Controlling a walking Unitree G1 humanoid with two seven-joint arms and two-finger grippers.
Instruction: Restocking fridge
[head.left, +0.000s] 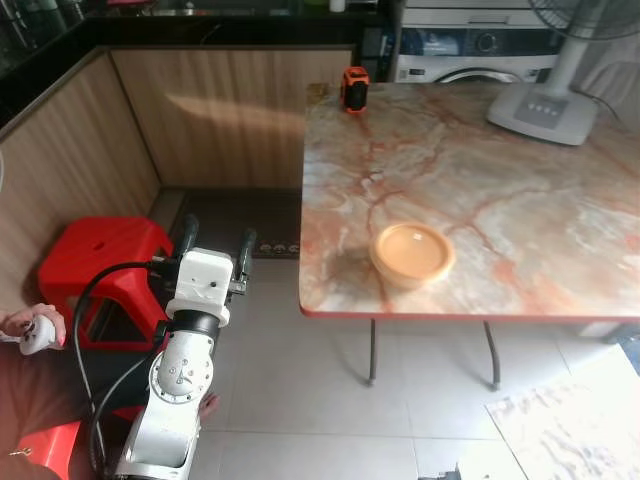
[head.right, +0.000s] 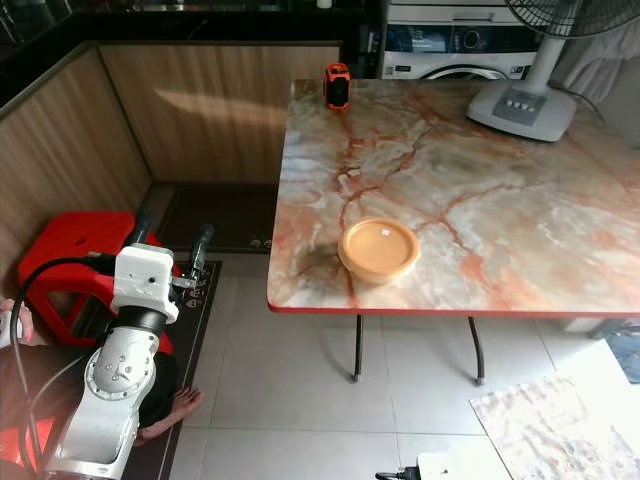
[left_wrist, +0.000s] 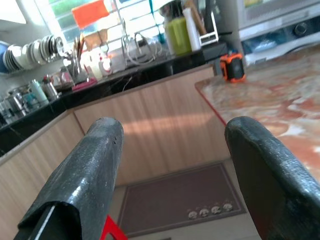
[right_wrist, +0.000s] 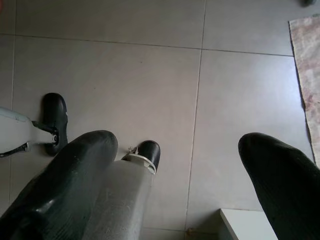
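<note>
Restocking barely begun, by appearance. Left pincer raised, fingers spread, grasping nothing, well left of marble counter. Orange bowl sits at counter's near edge, untouched. Right pincer released, hanging over floor tiles. Fridge not visible.

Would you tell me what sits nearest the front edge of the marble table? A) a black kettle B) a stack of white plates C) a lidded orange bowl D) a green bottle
C: the lidded orange bowl sits alone near the front edge of the marble table, while the small orange and black device and the fan base stand at the far side.
</note>
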